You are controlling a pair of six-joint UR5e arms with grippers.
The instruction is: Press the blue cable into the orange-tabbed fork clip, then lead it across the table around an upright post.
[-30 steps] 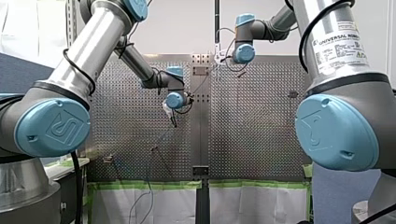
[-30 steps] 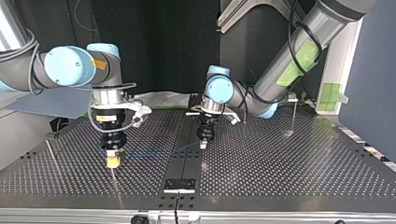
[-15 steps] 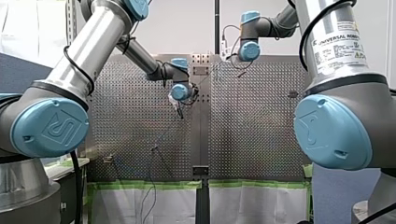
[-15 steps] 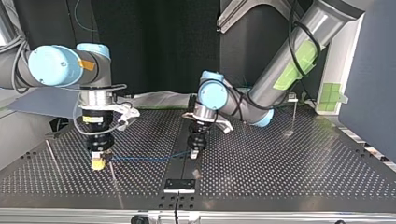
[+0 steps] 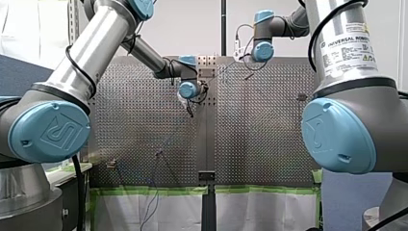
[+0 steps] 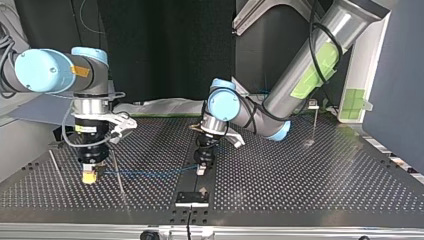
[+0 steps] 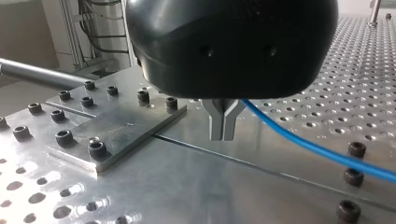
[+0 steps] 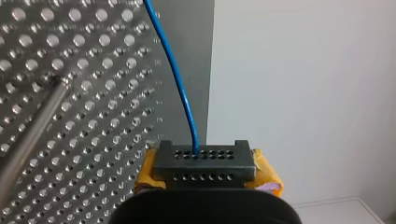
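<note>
The blue cable (image 6: 150,173) runs taut just above the perforated table (image 6: 310,180) between my two grippers. At the top view's left my right gripper (image 6: 90,176), with yellow pads, is shut on the cable's end; in the right wrist view the cable (image 8: 180,88) enters the black block between the pads (image 8: 266,175). Near the table's middle seam my left gripper (image 6: 201,171) has its metal fingers (image 7: 217,123) shut tip to tip, low over the plate. The cable (image 7: 317,149) comes out at the fingers' root and leads away to one side. A thin upright post (image 6: 116,167) stands just beside my right gripper.
A bolted metal plate (image 7: 112,130) lies just ahead of my left gripper. Another thin rod (image 6: 56,167) leans near the top view's left edge, and a post (image 6: 315,122) stands far right. In the front view, cable (image 5: 154,192) hangs over the near table edge.
Both grippers have moved toward the top view's left with the cable between them. My left gripper has also come nearer that camera, and my right gripper has passed the thin post.
</note>
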